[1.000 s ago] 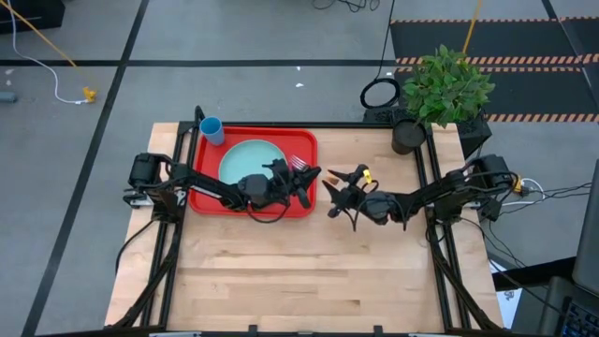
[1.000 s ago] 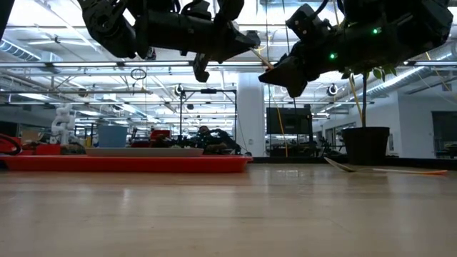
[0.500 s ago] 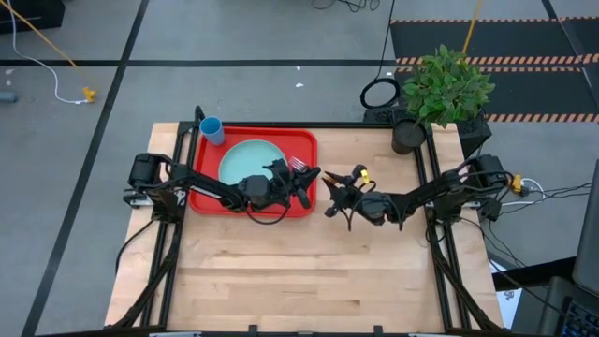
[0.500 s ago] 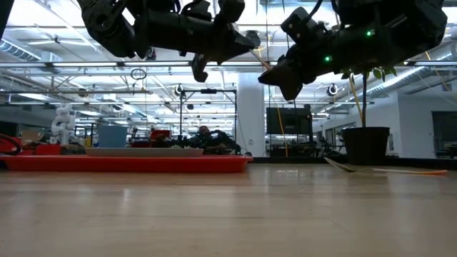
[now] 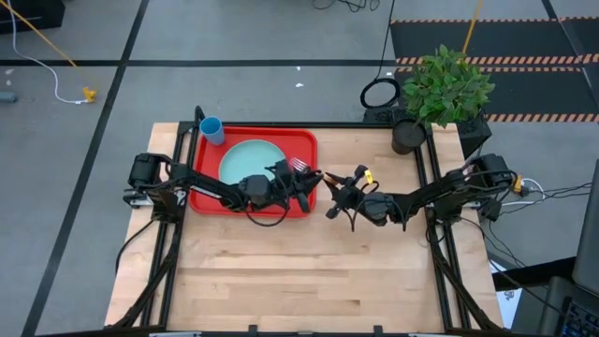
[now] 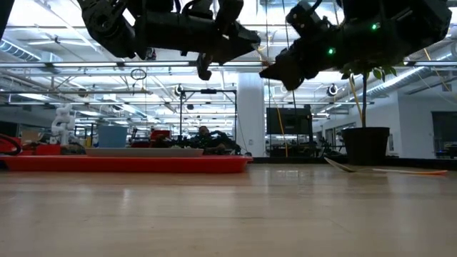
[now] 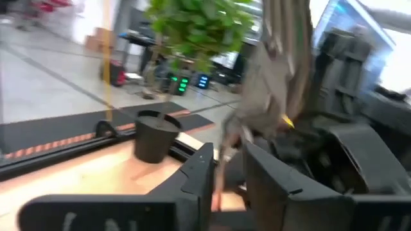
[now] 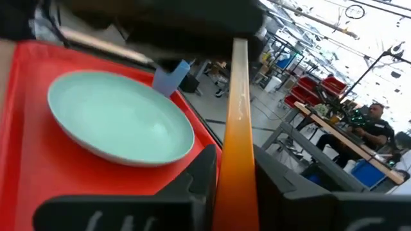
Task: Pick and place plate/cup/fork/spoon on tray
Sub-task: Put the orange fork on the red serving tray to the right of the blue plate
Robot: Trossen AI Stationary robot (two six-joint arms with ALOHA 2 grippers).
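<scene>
The fork (image 5: 298,166) hangs in the air over the red tray's (image 5: 281,138) right edge. Its tines are just to the right of the mint-green plate (image 5: 245,157) and its orange handle (image 8: 236,128) points to the table's right. My right gripper (image 5: 333,183) is shut on the handle. My left gripper (image 5: 309,178) is open, with a finger on each side of the fork (image 7: 218,183). The blue cup (image 5: 211,129) stands at the tray's far left corner. The spoon (image 6: 385,170) lies flat on the table, to the right in the low view. My right gripper pinches the fork's orange handle (image 8: 235,151) between its two fingers. The fingers come about level from the table's right and lie along the handle, which runs on past them toward the left gripper. The fork is lifted well clear of table and tray.
A potted plant (image 5: 445,89) stands at the table's far right corner. The near half of the wooden table (image 5: 309,271) is bare. A person sits in the room beyond the table (image 8: 372,122).
My right gripper has stayed about where it was. The fork stays in the air between the two grippers.
</scene>
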